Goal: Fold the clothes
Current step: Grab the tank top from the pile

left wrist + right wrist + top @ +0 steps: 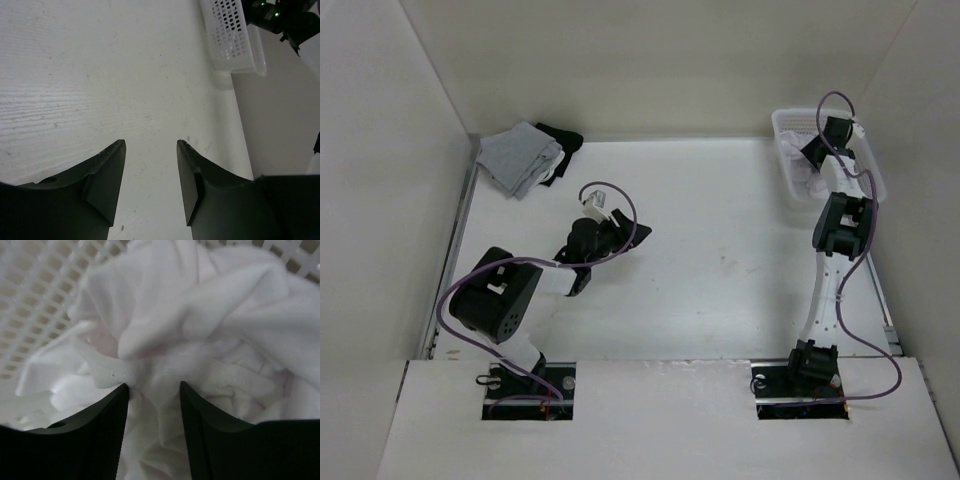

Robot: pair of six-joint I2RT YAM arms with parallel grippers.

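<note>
The white top (200,315) sits bunched in the basket (40,300) at the far right, so the right gripper (154,390) is nosed into it, fingers apart around a fold with nothing clamped yet, while the left gripper (150,147) hangs partly open and empty over the table (100,75), probably waiting.

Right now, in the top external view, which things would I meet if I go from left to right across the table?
From the left: grey folded garment → black garment → left gripper → white basket, with the clothes inside it. The right gripper overlaps the basket, so I leave it out.
</note>
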